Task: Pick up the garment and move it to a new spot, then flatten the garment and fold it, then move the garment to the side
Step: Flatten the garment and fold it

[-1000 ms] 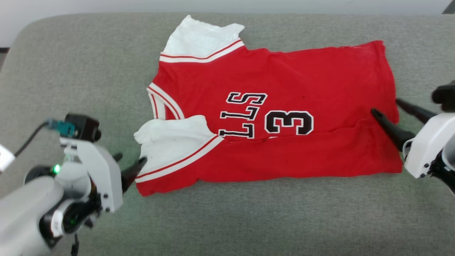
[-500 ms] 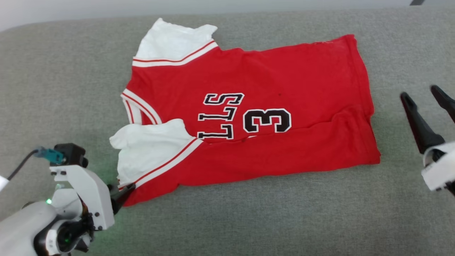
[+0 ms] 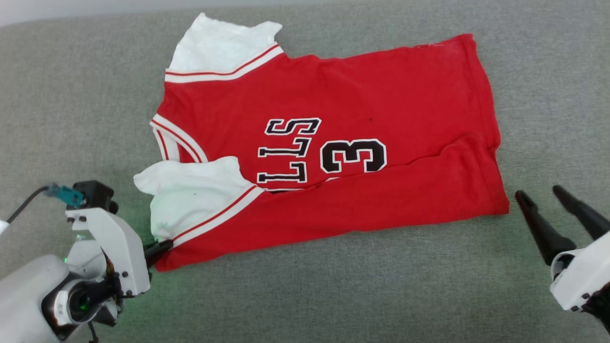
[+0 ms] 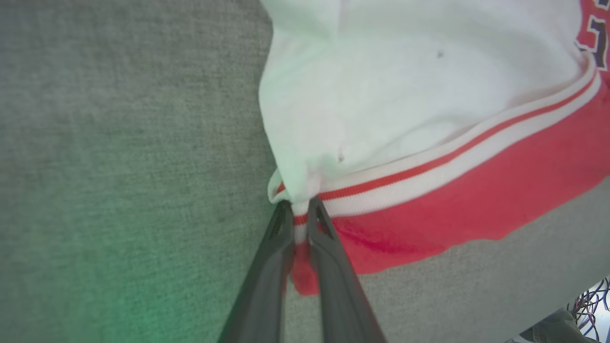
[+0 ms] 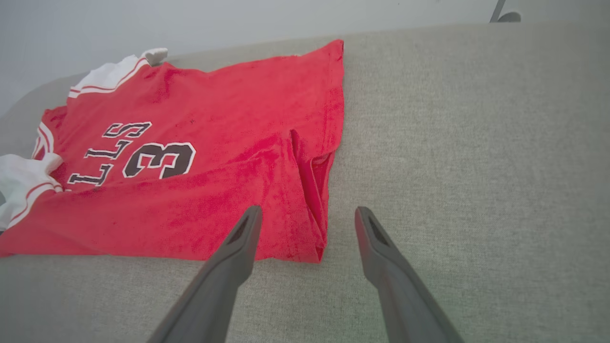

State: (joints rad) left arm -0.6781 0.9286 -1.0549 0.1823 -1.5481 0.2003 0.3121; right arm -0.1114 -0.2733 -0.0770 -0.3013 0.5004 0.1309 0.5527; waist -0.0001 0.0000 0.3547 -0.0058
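One shirt [image 3: 381, 95] corner we find pinched in left gripper [image 4: 299, 206], right gripper [image 3: 538, 191] wide apart, empty, near shirt.

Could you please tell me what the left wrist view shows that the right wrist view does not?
Left wrist view adds: a close look at the left gripper shut on the garment at the end of its striped trim band. Right wrist view adds: the right gripper, open and apart from the hem, and the number 3. Both share: the red garment lying on the grey cushion.
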